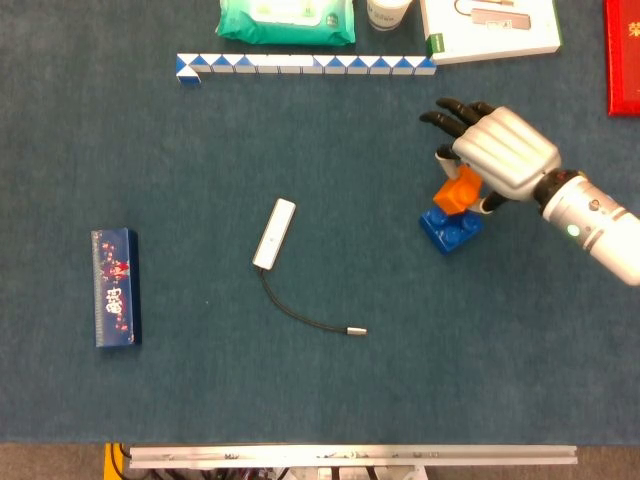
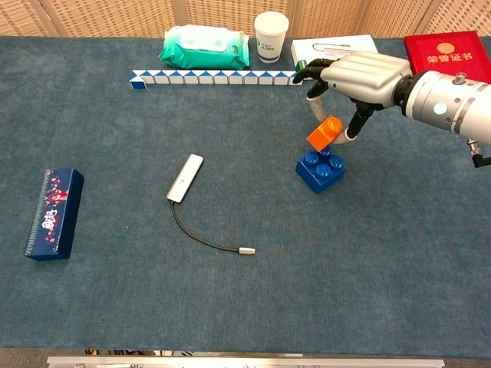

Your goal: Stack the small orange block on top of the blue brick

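My right hand (image 1: 495, 150) (image 2: 358, 75) pinches the small orange block (image 1: 458, 190) (image 2: 324, 133) between thumb and a finger. The block is tilted and hangs just above the blue brick (image 1: 451, 228) (image 2: 320, 169), over its far studs. Whether the block touches the studs I cannot tell. The blue brick lies on the blue table cloth, right of centre. My left hand shows in neither view.
A white dongle with a black cable (image 1: 273, 234) (image 2: 184, 178) lies mid-table. A dark blue box (image 1: 115, 287) (image 2: 52, 212) sits at the left. Along the back are a blue-white zigzag strip (image 1: 305, 64), a wipes pack (image 2: 205, 46), a paper cup (image 2: 271, 35), a white box (image 1: 490, 27) and a red booklet (image 2: 449, 50).
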